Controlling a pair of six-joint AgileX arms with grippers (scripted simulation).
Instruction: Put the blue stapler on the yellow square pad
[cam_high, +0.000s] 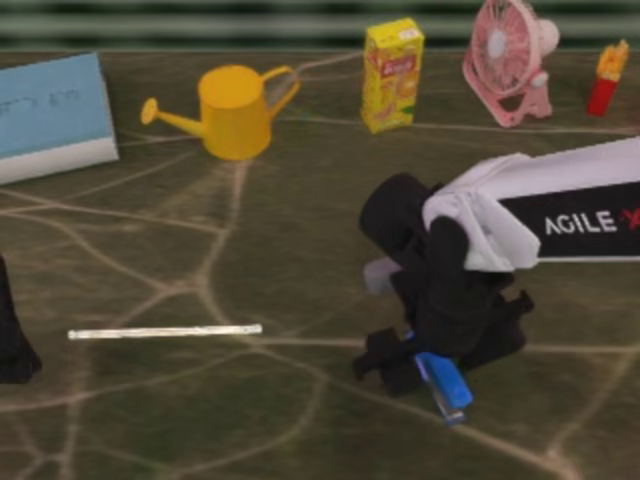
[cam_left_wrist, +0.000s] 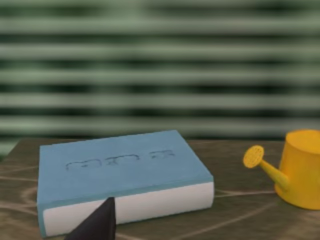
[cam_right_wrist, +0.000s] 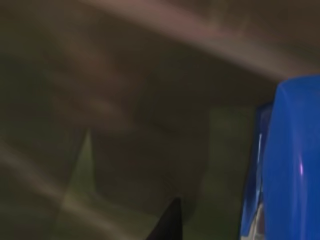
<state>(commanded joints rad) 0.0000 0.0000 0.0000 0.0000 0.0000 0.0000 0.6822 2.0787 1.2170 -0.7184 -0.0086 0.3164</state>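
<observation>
One stapler under the right arm, pad not visible as a yellow square

Your right gripper (cam_high: 432, 372) is low over the blue stapler (cam_high: 445, 385); the stapler sticks out just past the fingers toward the near edge of the desk (cam_high: 300, 420). The wrist body covers the fingers from above, and the right wrist view shows only one dark fingertip (cam_right_wrist: 167, 222) beside the blue stapler body (cam_right_wrist: 295, 160), so you cannot tell how far open they are or whether they have it. Treat the grasp as unconfirmed.

No yellow square pad shows. Only a thin pale strip (cam_high: 165, 331) lies well off to the left of the fingers; it may be the pad seen edge-on, not certain.

Risks, as judgement:
- If the fingers sit off-centre near one end, the stapler could pivot or slip on lift.
- With an unclear target, you could drop it on bare desk.
- The carry leftward is long; a weak hold could fail midway.

Left gripper (cam_left_wrist: 95, 225) is parked at the far left, facing the book (cam_left_wrist: 125, 175) and watering can (cam_left_wrist: 300, 170).
</observation>
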